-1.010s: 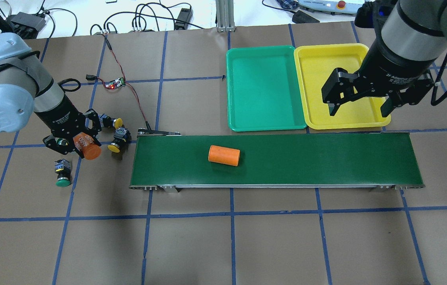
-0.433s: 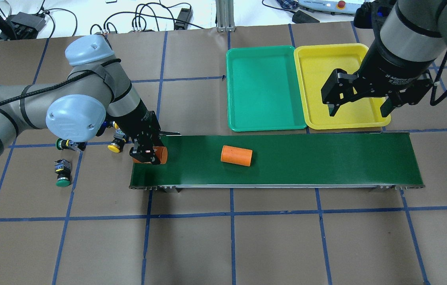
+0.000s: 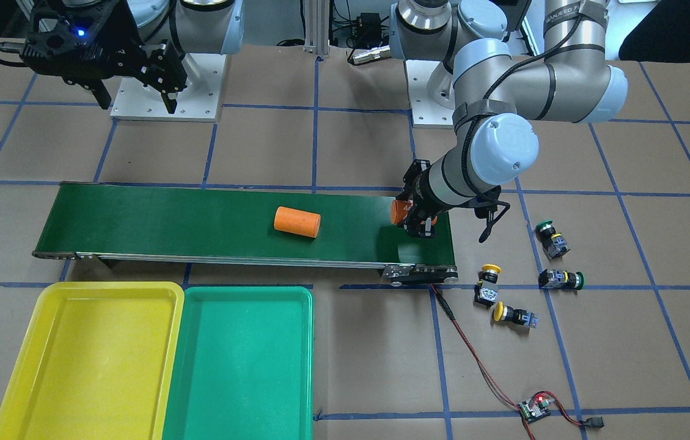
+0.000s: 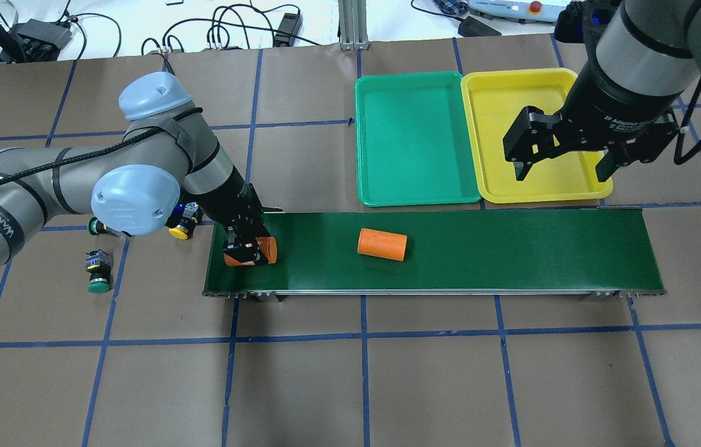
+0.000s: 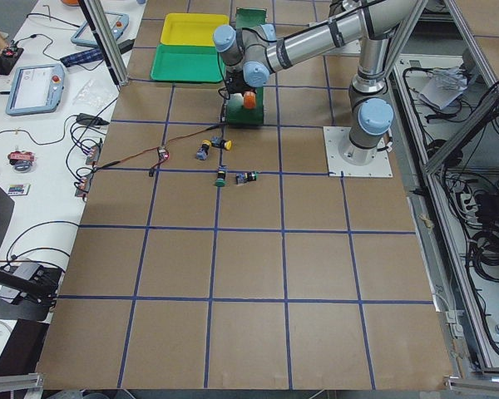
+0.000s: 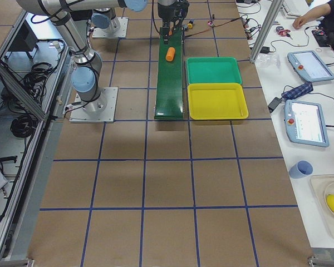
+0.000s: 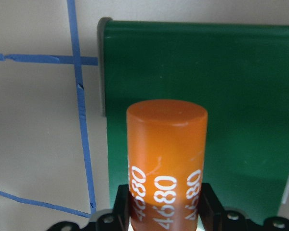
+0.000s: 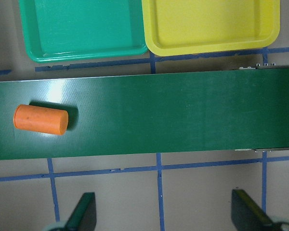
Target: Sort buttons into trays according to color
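While the left pincer (image 4: 244,251) is clamped on the orange cylinder marked 4680 (image 7: 166,154), low over the conveyor belt (image 4: 511,248) at its left-arm end, the four buttons (image 3: 488,287) lie on the counter (image 4: 350,385) just off that same end: yellow-capped pair (image 3: 513,315), green-capped pair (image 3: 561,280), none on the belt. Nearer arm: the left. The right pincer (image 4: 561,178), jaws apart and empty, hangs high over the belt, the yellow tray (image 4: 511,93) and the green tray (image 4: 412,124) alongside; no button in either. Judgement: the cylinder must be released before a button can be taken.
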Available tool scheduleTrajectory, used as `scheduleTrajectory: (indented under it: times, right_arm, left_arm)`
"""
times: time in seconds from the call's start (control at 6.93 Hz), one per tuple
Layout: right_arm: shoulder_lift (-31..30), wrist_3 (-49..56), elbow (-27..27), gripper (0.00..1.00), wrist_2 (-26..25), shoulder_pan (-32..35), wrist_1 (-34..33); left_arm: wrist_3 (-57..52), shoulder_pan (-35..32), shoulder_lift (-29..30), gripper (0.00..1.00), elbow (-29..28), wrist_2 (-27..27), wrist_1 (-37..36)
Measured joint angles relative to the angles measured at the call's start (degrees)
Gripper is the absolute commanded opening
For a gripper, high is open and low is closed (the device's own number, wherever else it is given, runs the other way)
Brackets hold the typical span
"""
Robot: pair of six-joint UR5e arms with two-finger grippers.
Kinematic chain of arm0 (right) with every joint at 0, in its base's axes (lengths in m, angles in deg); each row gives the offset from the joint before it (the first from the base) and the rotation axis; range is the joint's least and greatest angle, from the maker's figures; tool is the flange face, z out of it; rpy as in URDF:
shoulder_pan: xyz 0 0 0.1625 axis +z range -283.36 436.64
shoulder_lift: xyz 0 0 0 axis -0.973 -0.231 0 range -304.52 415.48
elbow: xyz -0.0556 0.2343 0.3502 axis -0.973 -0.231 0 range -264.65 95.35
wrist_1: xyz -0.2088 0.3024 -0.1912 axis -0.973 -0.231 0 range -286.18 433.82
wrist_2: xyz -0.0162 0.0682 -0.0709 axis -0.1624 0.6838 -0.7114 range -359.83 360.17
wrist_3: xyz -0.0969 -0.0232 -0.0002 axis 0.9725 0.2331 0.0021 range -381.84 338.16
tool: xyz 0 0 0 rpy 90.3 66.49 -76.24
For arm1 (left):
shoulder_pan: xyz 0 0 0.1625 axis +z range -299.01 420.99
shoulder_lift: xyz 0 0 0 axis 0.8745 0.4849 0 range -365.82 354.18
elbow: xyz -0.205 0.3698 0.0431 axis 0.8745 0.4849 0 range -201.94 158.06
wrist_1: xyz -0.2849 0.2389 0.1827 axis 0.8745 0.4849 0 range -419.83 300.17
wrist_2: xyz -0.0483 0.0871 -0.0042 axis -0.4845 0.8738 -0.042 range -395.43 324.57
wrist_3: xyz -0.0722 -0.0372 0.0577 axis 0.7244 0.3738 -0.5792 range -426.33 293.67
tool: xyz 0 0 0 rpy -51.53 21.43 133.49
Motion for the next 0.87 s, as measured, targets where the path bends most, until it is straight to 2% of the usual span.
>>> scheduleTrajectory:
  times: [0.29,0.58,0.87]
  right_arm:
    - [0.0,0.0,0.0,1.00,0.0,0.0,0.2]
    - [0.0,0.0,0.0,1.00,0.0,0.0,0.3]
    - [0.0,0.0,0.0,1.00,0.0,0.1,0.3]
  left_arm:
    - [-4.7,0.4,0.4,1.00,-0.3,3.6,-3.6]
    - [-21.8,3.9,-0.6,1.00,-1.7,6.5,-5.0]
    - [-31.3,9.2,2.2,1.00,-7.6,6.9,-4.7]
